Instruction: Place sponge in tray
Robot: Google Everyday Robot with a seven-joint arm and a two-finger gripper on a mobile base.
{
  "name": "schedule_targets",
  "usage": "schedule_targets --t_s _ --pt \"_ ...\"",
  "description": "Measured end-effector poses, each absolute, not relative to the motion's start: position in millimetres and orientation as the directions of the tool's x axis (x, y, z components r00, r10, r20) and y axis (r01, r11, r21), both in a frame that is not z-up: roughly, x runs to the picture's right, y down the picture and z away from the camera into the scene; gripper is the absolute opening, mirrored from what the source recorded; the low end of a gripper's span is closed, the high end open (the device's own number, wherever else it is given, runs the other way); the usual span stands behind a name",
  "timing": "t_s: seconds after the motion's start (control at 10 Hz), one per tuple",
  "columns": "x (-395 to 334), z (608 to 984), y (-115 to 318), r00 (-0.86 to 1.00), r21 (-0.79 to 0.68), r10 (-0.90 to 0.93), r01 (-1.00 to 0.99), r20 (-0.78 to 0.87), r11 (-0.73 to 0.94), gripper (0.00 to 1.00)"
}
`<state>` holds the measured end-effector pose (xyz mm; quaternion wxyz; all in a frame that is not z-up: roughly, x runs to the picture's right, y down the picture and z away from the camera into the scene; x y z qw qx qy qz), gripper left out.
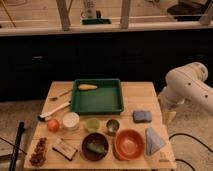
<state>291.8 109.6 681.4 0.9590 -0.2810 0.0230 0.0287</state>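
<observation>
My gripper (168, 113), jaws apart and empty, hung right of the sponge (142, 116); a careless reach risked grabbing the near folded cloth (154, 140) instead, never reaching the tray (100, 100).

No words or numbers can be read here. The gripper (168, 115) beside the edge of the table (135, 95) shows no label either.

Sponge (142, 116) right of tray (100, 101), end effector (168, 116) rightmost
</observation>
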Motion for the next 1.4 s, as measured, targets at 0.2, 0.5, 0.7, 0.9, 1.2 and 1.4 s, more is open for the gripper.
schedule_targets --t_s 0.2,0.5,0.7,0.9,1.2,1.4 --pt "292 682 110 0.997 -0.538 0.040 -0.067 -0.061 0.841 0.80" --pt "281 710 116 0.999 -0.550 -0.044 0.019 -0.033 0.835 0.80" --pt "279 721 119 0.997 -0.556 -0.075 0.049 -0.023 0.829 0.80" --pt "274 736 121 0.995 -0.562 -0.103 0.083 -0.003 0.823 0.80" --pt "269 762 130 0.989 -0.568 -0.145 0.135 0.027 0.812 0.80" --pt "268 769 133 0.987 -0.573 -0.158 0.153 0.041 0.805 0.80"
